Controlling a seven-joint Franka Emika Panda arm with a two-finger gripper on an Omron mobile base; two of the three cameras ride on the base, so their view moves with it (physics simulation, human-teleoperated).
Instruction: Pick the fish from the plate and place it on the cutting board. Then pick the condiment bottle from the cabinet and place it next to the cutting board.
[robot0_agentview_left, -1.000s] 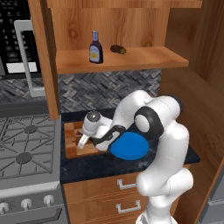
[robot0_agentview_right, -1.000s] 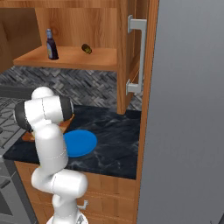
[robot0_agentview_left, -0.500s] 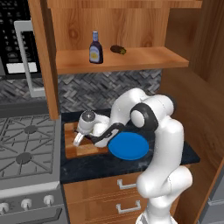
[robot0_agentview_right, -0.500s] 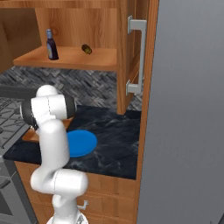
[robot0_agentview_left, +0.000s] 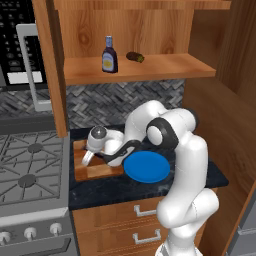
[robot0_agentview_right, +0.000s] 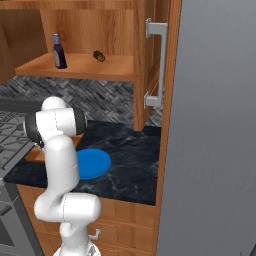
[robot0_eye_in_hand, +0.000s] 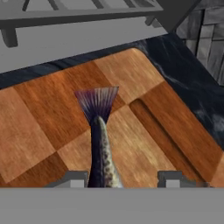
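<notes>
Fish (robot0_eye_in_hand: 101, 144) lies on board (robot0_eye_in_hand: 52, 109), tail fanned toward stove; plate (robot0_agentview_left: 147, 167) bare, just beside board. First step judged nearly complete. Fingers (robot0_eye_in_hand: 170, 178) stand apart either side of fish body; contact cannot be judged. Bottle (robot0_agentview_left: 109, 55) upright on cabinet (robot0_agentview_left: 150, 67) shelf, not yet fetched.

Board: checkered wood, grooved edge. Fish: slender, mottled grey. Worktop (robot0_agentview_right: 130, 160): dark marbled stone.
</notes>
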